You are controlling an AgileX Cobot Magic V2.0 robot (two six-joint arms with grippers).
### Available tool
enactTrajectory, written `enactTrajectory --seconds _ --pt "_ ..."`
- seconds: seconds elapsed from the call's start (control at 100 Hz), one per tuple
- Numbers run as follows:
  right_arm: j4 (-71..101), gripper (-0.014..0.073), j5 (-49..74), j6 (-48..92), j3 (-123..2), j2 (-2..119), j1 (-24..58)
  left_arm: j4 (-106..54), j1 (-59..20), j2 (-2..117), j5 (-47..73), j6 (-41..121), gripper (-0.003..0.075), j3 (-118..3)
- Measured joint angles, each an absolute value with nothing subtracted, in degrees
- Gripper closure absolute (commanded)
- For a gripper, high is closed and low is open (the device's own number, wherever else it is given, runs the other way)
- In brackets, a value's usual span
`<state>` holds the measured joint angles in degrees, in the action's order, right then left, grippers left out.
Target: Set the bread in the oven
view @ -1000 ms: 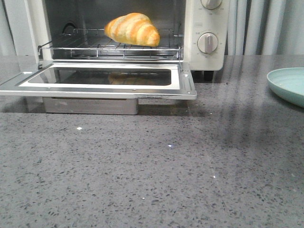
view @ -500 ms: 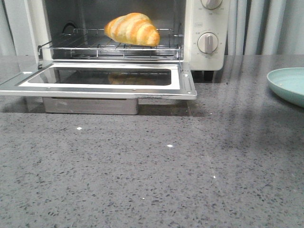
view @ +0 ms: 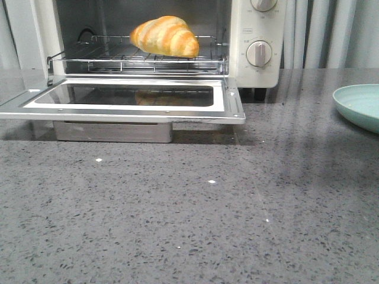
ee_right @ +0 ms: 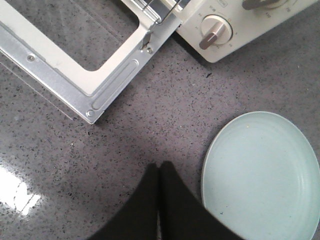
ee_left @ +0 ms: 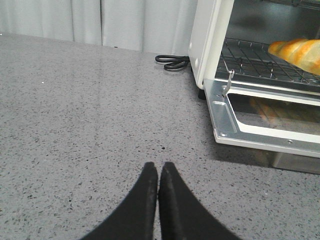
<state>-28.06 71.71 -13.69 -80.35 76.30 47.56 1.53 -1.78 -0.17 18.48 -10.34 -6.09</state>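
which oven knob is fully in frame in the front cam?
The lower knob, pointer upright, on the oven panel right of the bread. The upper knob is cut off by the frame's top edge.

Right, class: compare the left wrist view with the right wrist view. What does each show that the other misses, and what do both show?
Only the left wrist view shows the bread on the wire rack, plus a black cord. Only the right wrist view shows the pale green plate and two knobs. Both show the oven, its open door, the grey counter and closed fingers.
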Motion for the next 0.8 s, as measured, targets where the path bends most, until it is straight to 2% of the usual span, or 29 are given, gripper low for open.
enactTrajectory --seconds 0.43,0.8 --pt "-28.78 0.0661 70.86 -13.69 -77.19 75.48 46.37 1.53 -1.78 -0.17 18.48 -10.34 0.0741 -6.09" --pt "-21.13 0.0661 48.13 -13.69 -59.62 66.83 35.79 1.53 -1.78 -0.17 18.48 -10.34 0.0741 -6.09"
